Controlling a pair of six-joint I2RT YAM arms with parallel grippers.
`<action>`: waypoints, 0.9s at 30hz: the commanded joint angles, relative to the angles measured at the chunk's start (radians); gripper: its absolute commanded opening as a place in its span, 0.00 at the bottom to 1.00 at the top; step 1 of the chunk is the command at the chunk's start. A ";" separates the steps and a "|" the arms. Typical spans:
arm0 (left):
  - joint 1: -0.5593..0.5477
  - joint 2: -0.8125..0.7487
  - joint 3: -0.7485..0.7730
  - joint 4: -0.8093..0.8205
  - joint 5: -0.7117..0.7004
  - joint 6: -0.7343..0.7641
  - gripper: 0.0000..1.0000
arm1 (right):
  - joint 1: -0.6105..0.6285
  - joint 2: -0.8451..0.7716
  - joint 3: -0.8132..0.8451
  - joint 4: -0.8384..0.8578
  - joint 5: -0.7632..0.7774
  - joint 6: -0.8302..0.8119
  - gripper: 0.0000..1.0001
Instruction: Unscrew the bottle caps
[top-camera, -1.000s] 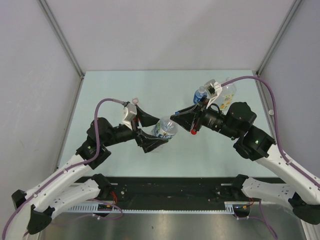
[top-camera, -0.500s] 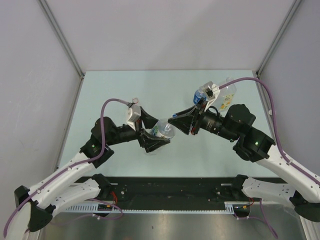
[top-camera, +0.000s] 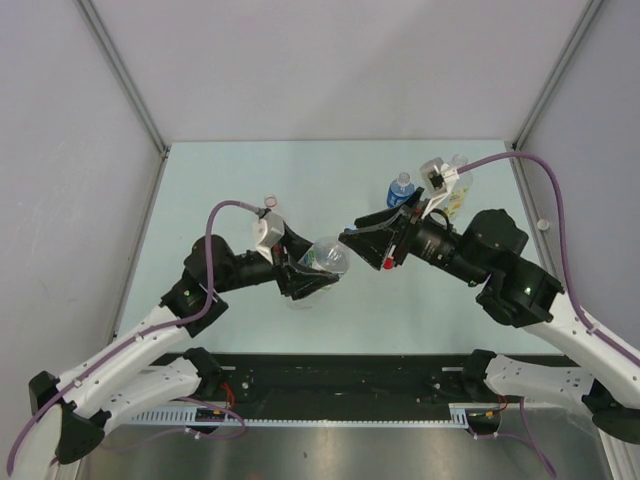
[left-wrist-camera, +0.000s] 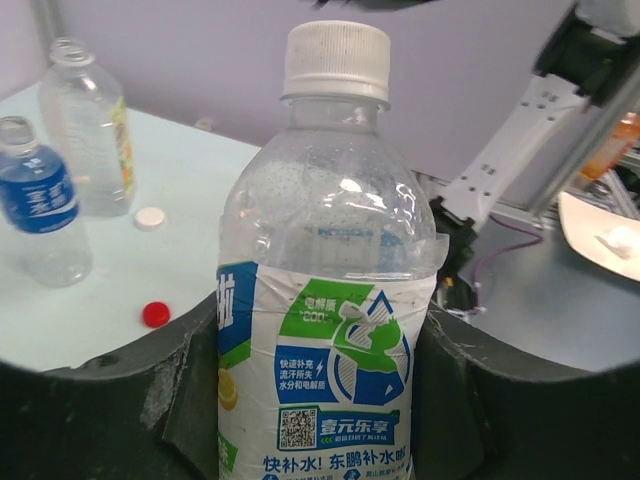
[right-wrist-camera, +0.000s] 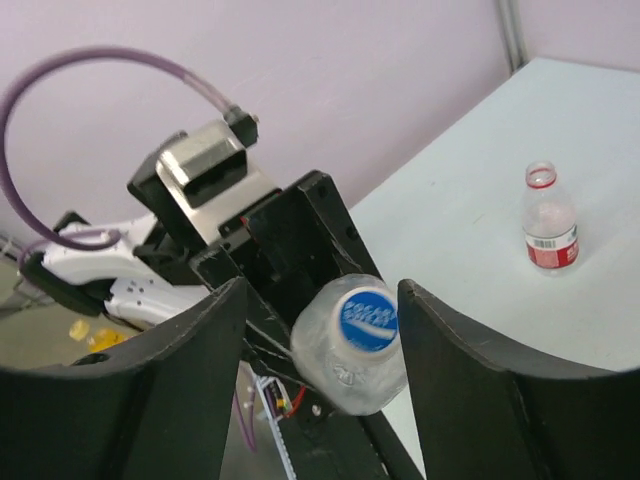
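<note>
The white-and-blue-labelled bottle (left-wrist-camera: 325, 330) is pinched low on its body by the left fingers (left-wrist-camera: 110, 420), which press against the label on both sides. It is held above the middle of the worktop (top-camera: 230, 190), tilted with its neck toward the right. Its white cap (right-wrist-camera: 368, 320) is on the neck and sits between the right fingers (right-wrist-camera: 470, 380), which are spread. In the right wrist view a gap shows only on the left of the cap; its right side is up against the finger there.

The two arms meet mid-worktop, well away from every edge. Bare surface lies beyond them up to the back wall and along the left side. At the far right stand the blue-labelled bottle (left-wrist-camera: 38, 205) and the taller yellowish-labelled bottle (left-wrist-camera: 92, 130), close together and close behind the right wrist. A loose white cap (left-wrist-camera: 150, 217) lies beside them. A red cap (left-wrist-camera: 155, 314) lies on the worktop just below the right fingers. The red-labelled bottle (right-wrist-camera: 548, 222) stands upright and uncapped, far of the left wrist.

The held bottle is clear, with droplets inside its shoulder. Its label is white with blue and green print and a QR code. The cap is ribbed, with a blue mark on top.
</note>
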 joint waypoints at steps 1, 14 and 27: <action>-0.026 -0.015 0.005 -0.072 -0.195 0.097 0.07 | 0.005 -0.042 0.053 0.032 0.155 0.054 0.66; -0.391 0.003 0.023 -0.091 -1.084 0.344 0.00 | 0.028 0.021 0.053 -0.056 0.467 0.163 0.64; -0.485 0.040 0.017 -0.045 -1.234 0.395 0.00 | 0.051 0.121 0.053 -0.040 0.430 0.194 0.59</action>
